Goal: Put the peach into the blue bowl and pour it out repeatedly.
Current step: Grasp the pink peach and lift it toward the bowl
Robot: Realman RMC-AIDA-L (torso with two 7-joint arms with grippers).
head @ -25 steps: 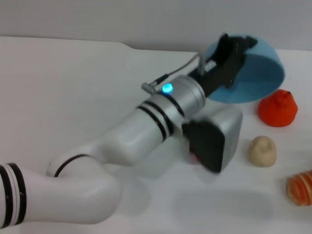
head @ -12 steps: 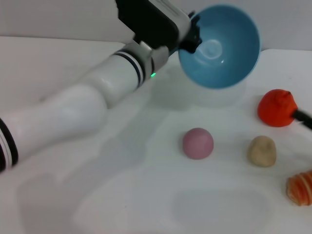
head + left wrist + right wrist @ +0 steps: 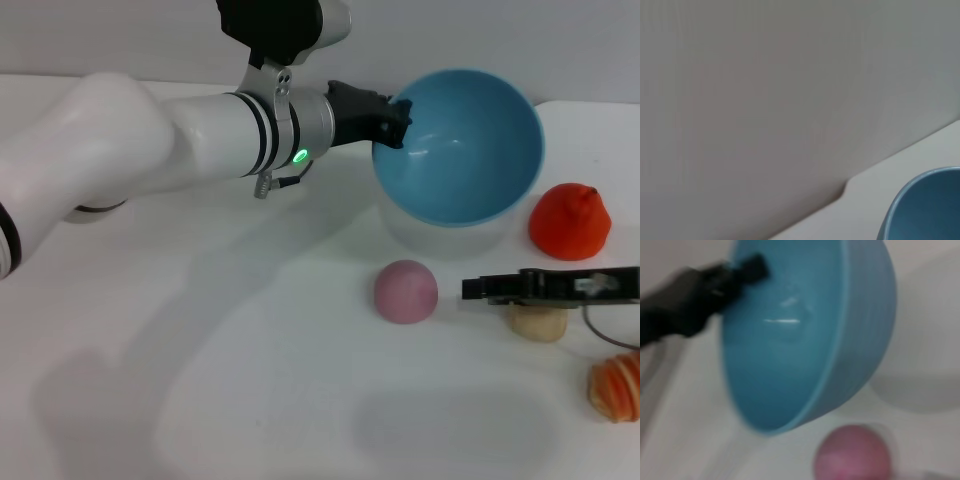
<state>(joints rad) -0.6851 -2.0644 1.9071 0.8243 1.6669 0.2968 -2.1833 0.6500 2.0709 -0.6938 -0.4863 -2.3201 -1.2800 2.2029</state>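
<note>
White tabletop (image 3: 250, 400) lies bare (mostly) left of peach (image 3: 406, 291); left gripper (image 3: 398, 118) pinches tilted blue bowl's (image 3: 470, 150) rim.

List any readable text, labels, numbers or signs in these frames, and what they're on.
None readable in any view.
The blue bowl, the peach and the other toy foods are plain, with no print.
The left arm shows only black bands and a green indicator light, no lettering.
The right pincer carries no legible marking.
</note>
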